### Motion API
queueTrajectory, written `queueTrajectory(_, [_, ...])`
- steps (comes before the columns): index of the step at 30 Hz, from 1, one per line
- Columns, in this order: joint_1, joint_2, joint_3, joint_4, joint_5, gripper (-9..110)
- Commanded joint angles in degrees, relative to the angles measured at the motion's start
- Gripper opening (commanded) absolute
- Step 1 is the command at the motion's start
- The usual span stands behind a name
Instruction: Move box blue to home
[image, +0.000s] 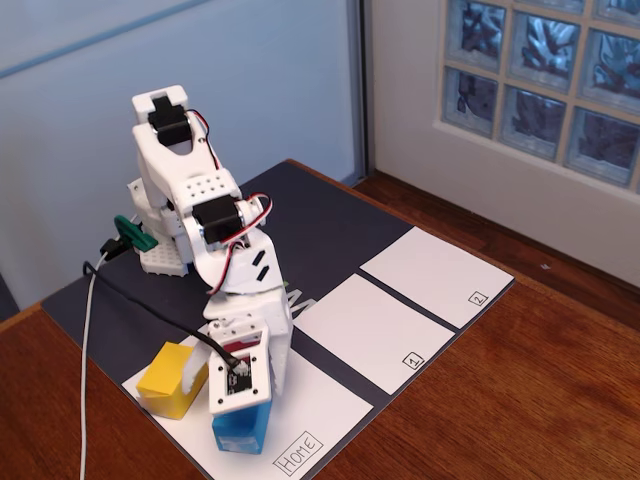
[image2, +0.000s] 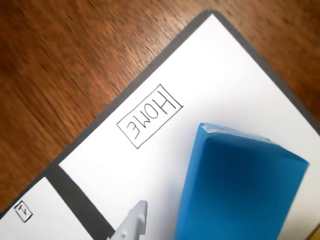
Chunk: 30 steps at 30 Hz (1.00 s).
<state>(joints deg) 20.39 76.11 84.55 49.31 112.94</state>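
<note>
Where the reddish-brown wooden surface (image: 520, 380) meets the wall, a dark grey mat (image: 320, 225) lies across it, carrying three white paper panels: the nearest one, labelled "Home" (image: 300, 452), then panels marked 1 (image: 365, 330) and 2 (image: 435, 275) further right in the fixed view. The white plastic robot arm (image: 215, 235) stands at the mat's back-left edge and bends down over the Home panel (image2: 210, 95). Its claw (image: 245, 385) sits directly over a small blue paper box (image: 240, 430), which rests on the Home panel just left of the label in the fixed view. A yellow paper box (image: 172, 378) sits just beside the blue one on the same panel. In the wrist view the blue box (image2: 240, 190) fills the lower right, with one white fingertip (image2: 134, 225) standing beside it, apparently apart; the other finger is hidden, but the claw is wide open and does not hold the box.
</note>
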Motion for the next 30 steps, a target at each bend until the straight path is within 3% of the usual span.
queueTrajectory(1, [-0.35, 5.89, -0.44, 0.26, -1.14, 55])
queueTrajectory(13, [-2.81, 15.12, -0.09, 2.81, -2.02, 53])
queueTrajectory(30, [-11.87, 34.28, 16.61, 3.60, -2.11, 20])
